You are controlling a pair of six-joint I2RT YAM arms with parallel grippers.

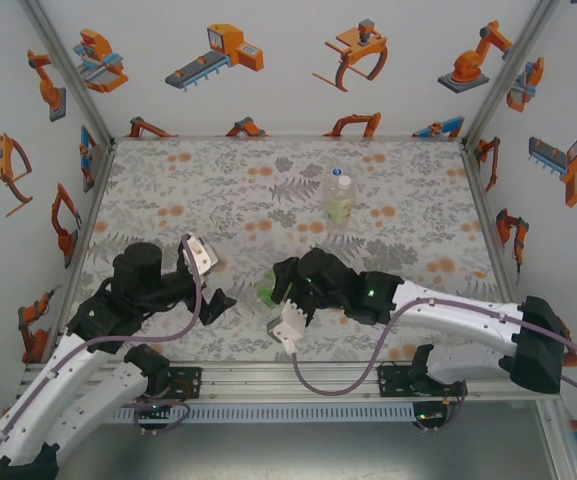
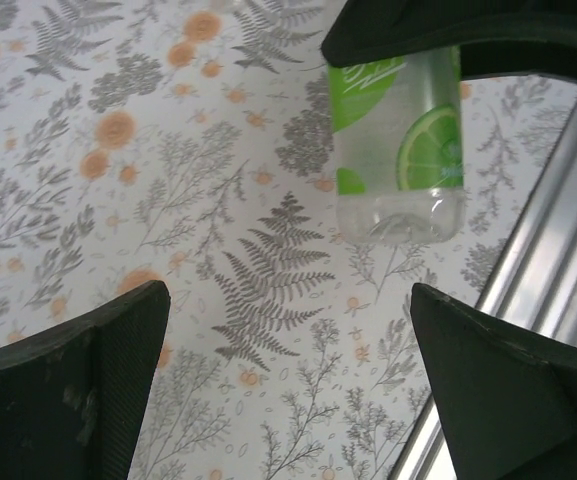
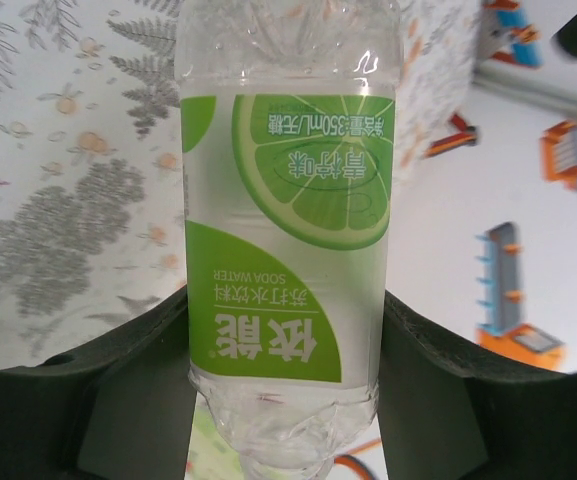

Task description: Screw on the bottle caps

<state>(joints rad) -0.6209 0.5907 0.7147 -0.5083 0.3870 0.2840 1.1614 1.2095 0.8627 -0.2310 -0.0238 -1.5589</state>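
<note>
My right gripper is shut on the green-label bottle, its fingers pressing the labelled body from both sides. The neck end points toward the right wrist camera. In the left wrist view the same bottle shows its clear base end, held well above the patterned table. My left gripper stands open a little to the left of that bottle, with nothing between its fingers. A bottle with a pale yellow-green label stands upright at the back centre. The loose bottle caps are out of view, but a clear bottle with a blue cap stands at the back too.
A metal rail runs along the table's near edge, close under both grippers, and also appears as the rail at the right of the left wrist view. White walls with robot pictures enclose the floral table on three sides.
</note>
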